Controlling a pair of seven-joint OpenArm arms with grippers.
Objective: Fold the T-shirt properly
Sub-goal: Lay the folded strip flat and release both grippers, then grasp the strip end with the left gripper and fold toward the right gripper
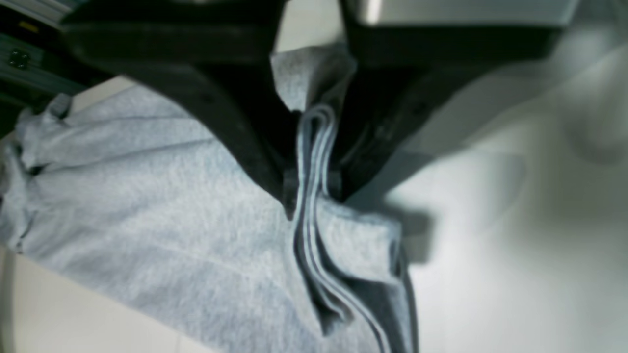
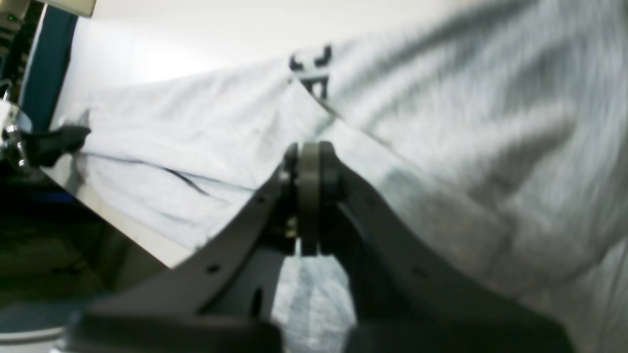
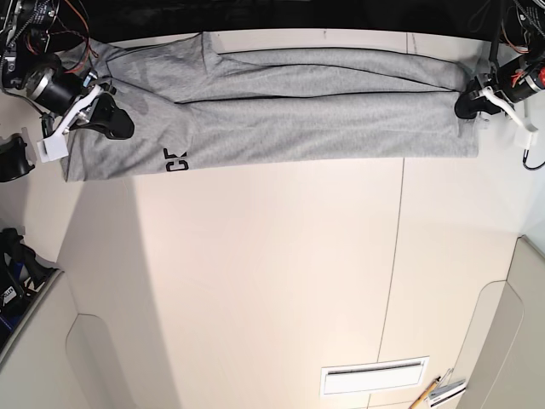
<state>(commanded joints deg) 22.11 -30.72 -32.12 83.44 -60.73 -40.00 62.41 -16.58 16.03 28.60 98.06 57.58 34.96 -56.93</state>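
The grey T-shirt lies as a long folded band along the far edge of the table. Black lettering shows at its lower edge near the base view's left. My left gripper is at the band's right end, shut on several stacked layers of fabric. At the band's left end my right gripper rests on the cloth. In the right wrist view its fingertips are pressed together, with grey cloth around and beyond them and lettering just past them.
A white slotted vent is set in the table near the front. Pencil-like items lie beside it. Cables and hardware crowd the far left corner. A dark object sits at the left edge.
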